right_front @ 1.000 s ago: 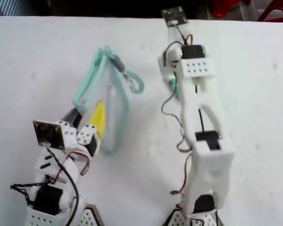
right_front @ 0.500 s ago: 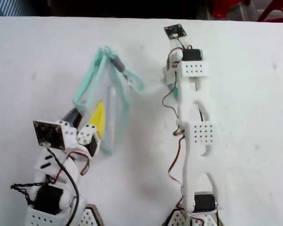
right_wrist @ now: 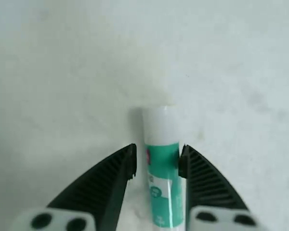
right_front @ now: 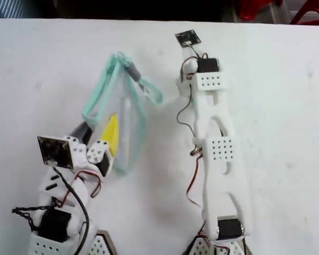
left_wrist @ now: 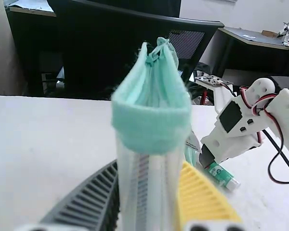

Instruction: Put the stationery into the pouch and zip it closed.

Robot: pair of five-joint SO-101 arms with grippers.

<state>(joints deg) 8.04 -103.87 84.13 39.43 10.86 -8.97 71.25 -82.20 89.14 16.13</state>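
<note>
A clear pouch (right_front: 128,114) with mint-green trim lies left of centre, its opening toward the table's far side. My left gripper (right_front: 97,135) is shut on the pouch's near end, which stands up between the grey and yellow fingers in the left wrist view (left_wrist: 151,120). A white stick-like item (right_front: 126,127) lies inside. My right gripper (right_wrist: 156,161) is right of the pouch, open around a green-and-white glue stick (right_wrist: 162,144) on the table. The left wrist view shows the glue stick (left_wrist: 221,175) under the right gripper (left_wrist: 209,159).
The pouch's mint wrist strap (right_front: 151,93) loops out toward the right arm (right_front: 215,143), which stretches up the middle of the table. White tabletop (right_front: 276,95) lies open to the right and along the far side. A dark chair (left_wrist: 111,43) stands beyond the table edge.
The right arm has stretched out lower and its wrist has shifted left, closer to the pouch's strap. The left arm and the pouch have stayed put.
</note>
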